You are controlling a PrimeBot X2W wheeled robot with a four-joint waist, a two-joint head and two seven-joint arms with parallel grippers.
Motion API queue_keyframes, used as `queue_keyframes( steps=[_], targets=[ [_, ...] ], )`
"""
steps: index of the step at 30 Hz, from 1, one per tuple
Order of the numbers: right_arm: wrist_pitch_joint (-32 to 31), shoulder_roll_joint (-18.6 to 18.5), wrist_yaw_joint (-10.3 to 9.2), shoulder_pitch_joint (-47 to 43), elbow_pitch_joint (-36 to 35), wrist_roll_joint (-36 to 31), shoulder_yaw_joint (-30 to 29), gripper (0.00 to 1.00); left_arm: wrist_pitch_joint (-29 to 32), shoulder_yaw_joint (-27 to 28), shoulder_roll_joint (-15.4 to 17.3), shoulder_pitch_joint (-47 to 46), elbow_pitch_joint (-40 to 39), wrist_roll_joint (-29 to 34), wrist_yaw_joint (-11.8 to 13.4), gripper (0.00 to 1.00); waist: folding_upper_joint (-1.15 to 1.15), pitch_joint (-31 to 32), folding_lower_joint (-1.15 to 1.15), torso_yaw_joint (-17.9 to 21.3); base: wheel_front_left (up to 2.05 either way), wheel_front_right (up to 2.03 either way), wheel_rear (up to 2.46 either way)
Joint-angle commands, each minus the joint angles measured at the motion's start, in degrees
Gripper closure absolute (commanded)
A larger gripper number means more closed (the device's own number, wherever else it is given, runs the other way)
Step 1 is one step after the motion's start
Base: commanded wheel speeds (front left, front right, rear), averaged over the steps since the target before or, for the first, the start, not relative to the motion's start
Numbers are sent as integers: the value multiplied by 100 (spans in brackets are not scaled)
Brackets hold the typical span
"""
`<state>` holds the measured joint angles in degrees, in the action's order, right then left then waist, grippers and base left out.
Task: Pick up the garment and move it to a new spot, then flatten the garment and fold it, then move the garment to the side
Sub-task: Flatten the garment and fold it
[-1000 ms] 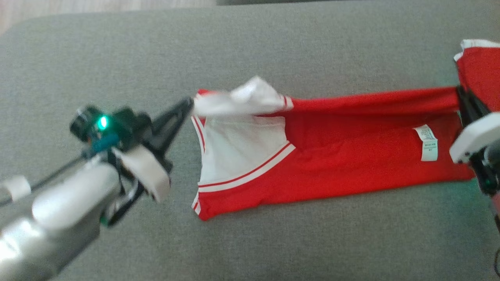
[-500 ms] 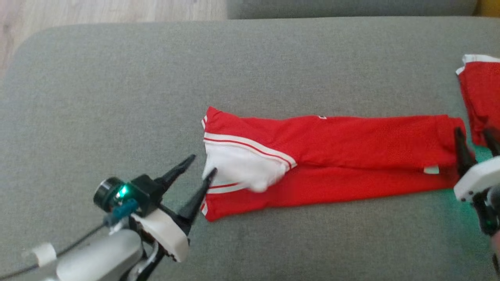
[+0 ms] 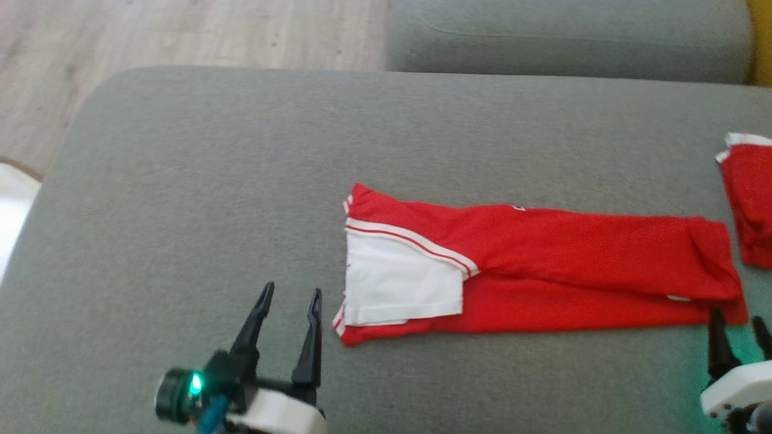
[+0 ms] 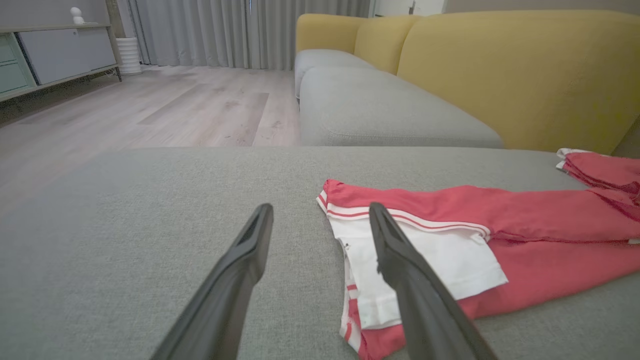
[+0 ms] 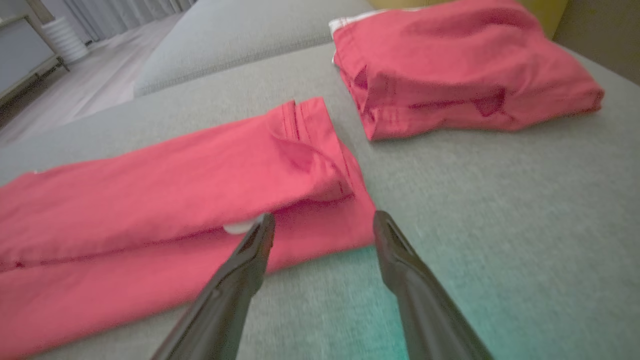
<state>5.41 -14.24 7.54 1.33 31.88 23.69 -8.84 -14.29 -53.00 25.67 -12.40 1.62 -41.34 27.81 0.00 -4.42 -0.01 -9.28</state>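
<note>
Garment (image 3: 573, 265), red fabric with white striped panel at left end, lies folded on grey upholstered sofa cushion (image 3: 211, 181). Left gripper (image 3: 292, 290) sits just left of panel (near side), fingers apart, empty. Right gripper (image 3: 736, 317), fingers apart, empty, is beside garment's near right corner. Folded red cloth (image 3: 751, 205) lies far right.

- Left gripper (image 3: 292, 290) hovers at the near left, its two dark fingers spread wide, pointing far.
- Right gripper (image 3: 737, 317) sits at the near right, fingers likewise apart.
</note>
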Motion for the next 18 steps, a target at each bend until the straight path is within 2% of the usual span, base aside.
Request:
queue_keyframes(
  steps=[1, 6, 10, 13, 18],
  targets=[
    [-50, -68, -5, 94, -312, -65, -68, 0, -69, 438, -58, 75, -235, 242, 23, 0, 0, 62, 1, -224, 0, 0, 0],
    [-362, 41, -5, 147, -528, -256, -658, 0, -70, 1002, -605, 761, -443, 1016, -192, 0, 0, 123, 1, -635, 0, 0, 0],
    [-585, -24, -5, 308, -306, -758, -1365, 0, -70, 1252, -952, 1165, -469, 1509, -437, 0, 0, 135, 1, -904, 0, 0, 0],
    [-783, 1, -5, 437, -49, -1217, -1892, 0, -70, 1380, -1130, 1335, -413, 1779, -634, 0, 0, 120, 1, -1020, 0, 0, 0],
    [-1306, 112, -5, 558, 327, -1575, -2104, 0, -71, 1637, -1319, 1458, -331, 2103, -887, 0, 0, 93, 1, -1060, 0, 0, 0]
  ],
)
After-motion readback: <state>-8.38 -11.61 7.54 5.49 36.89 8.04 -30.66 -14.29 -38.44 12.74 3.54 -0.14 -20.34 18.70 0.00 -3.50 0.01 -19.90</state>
